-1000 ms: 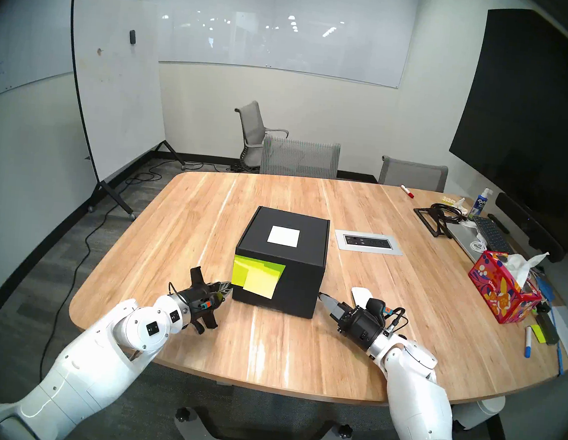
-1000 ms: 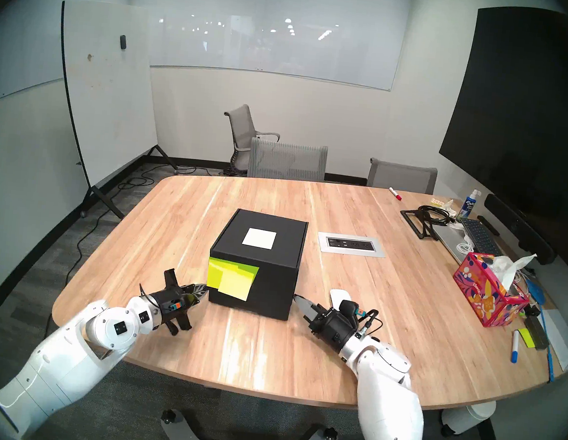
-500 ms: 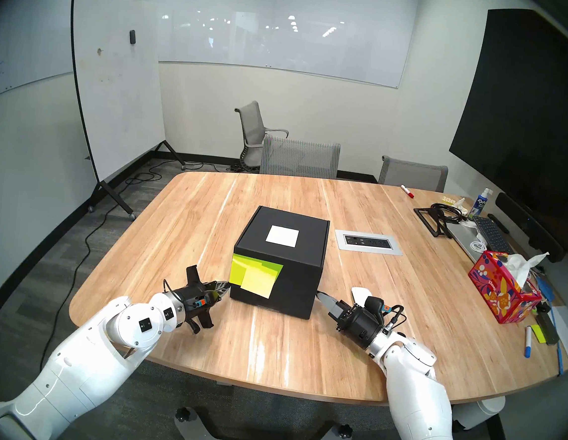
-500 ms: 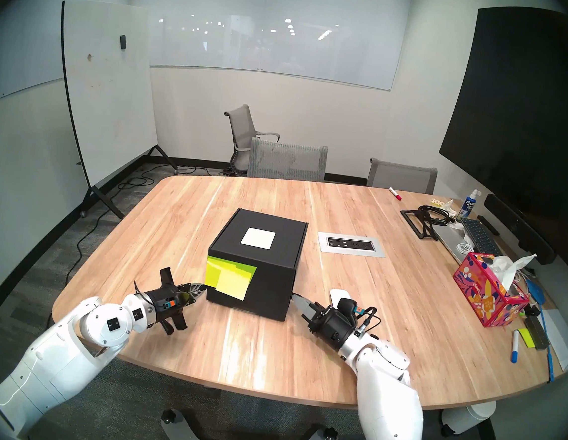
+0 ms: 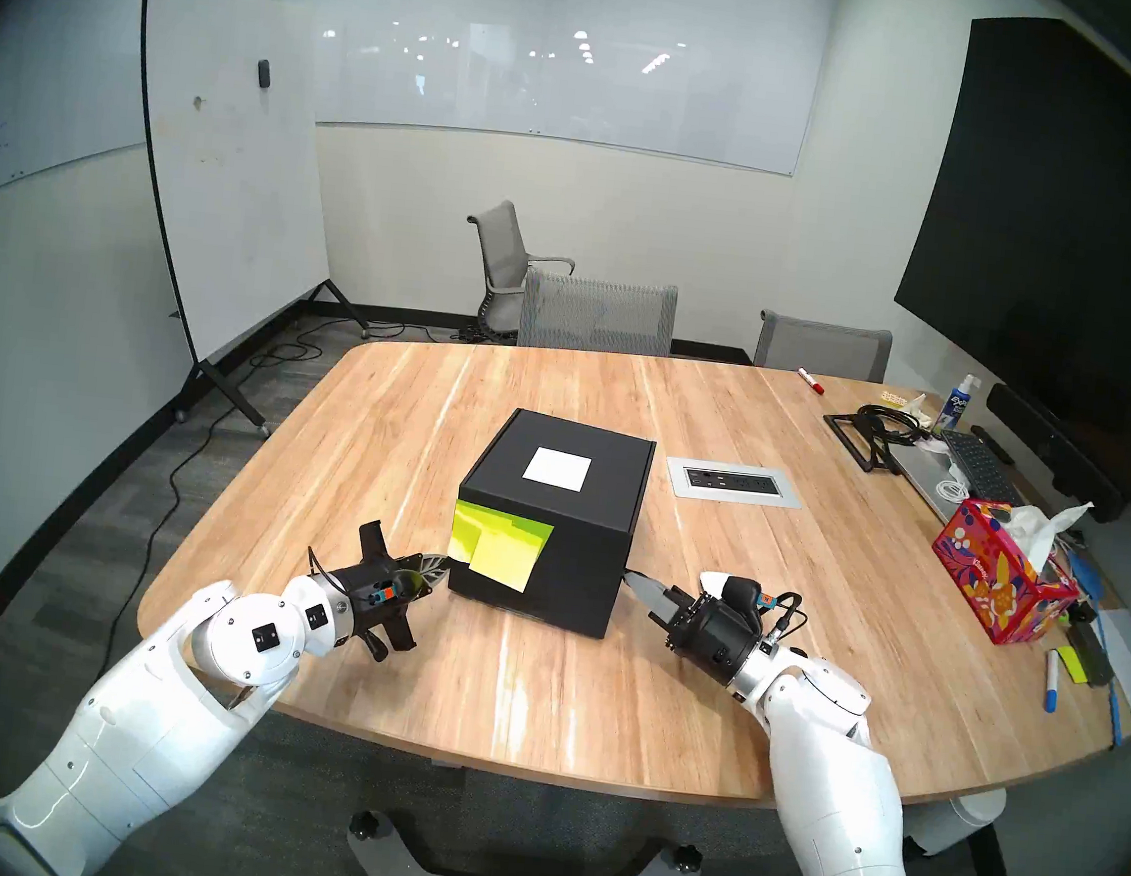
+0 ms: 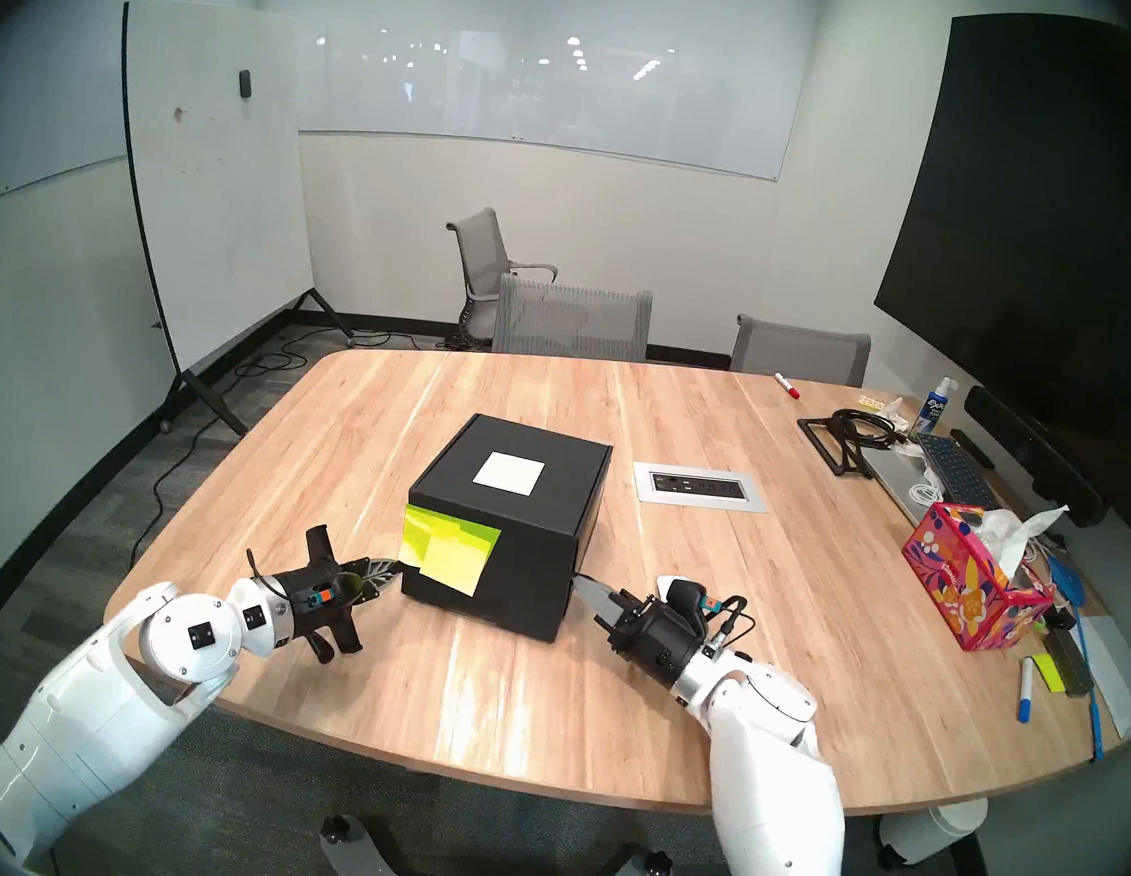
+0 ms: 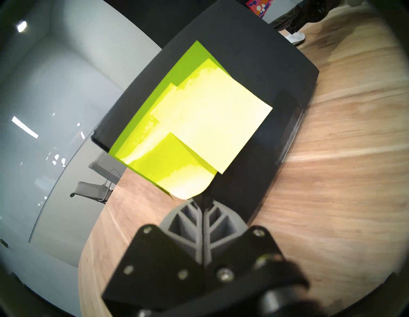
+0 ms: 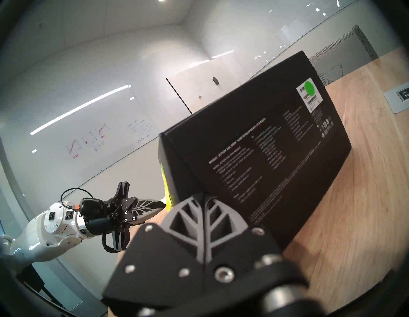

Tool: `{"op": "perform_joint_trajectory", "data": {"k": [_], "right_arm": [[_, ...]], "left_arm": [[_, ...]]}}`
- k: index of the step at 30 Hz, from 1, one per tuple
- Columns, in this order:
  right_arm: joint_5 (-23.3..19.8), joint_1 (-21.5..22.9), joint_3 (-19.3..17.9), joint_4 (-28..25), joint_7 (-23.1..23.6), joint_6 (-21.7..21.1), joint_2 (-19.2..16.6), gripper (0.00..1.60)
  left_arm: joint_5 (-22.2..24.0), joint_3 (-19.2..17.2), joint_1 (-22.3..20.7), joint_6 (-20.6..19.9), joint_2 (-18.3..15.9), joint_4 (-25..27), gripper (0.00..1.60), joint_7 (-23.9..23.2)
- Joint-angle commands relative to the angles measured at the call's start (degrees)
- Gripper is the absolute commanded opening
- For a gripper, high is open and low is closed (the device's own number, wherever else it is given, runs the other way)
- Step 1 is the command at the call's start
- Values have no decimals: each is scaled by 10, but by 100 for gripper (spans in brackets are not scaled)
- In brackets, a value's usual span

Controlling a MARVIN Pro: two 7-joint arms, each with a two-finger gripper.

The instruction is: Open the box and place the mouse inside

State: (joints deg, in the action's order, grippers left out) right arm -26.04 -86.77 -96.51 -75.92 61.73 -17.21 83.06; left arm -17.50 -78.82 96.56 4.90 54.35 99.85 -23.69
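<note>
The black box [image 5: 561,530] stands shut mid-table, with a white label [image 5: 557,469] on its lid and yellow-green sticky notes [image 5: 501,543] on its front. My left gripper [image 5: 440,563] is shut, and its tip touches the curled lower corner of the sticky notes [image 7: 199,124]; whether it pinches the paper I cannot tell. My right gripper [image 5: 632,579] is shut too, its tip against the box's right side [image 8: 265,166] near the front lower corner. The white mouse [image 5: 714,581] lies on the table just behind the right wrist, mostly hidden by it.
A silver power outlet plate [image 5: 734,482] is set into the table right of the box. A red floral tissue box [image 5: 996,582], a keyboard [image 5: 977,466], a laptop, cables and markers crowd the right edge. Grey chairs [image 5: 595,313] stand at the far side.
The box has slid and turned a little toward the left. Both shut grippers moved left with it, the right tip staying against its right front corner and the left tip at the sticky notes.
</note>
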Motion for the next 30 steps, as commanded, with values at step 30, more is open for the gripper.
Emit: {"op": "perform_joint_trajectory", "data": {"k": [30], "right_arm": [[18,-65,-11,-114,-96,-18,28,0]], "left_arm": [[33,-48,2,4,-17,11,0,-20]]}}
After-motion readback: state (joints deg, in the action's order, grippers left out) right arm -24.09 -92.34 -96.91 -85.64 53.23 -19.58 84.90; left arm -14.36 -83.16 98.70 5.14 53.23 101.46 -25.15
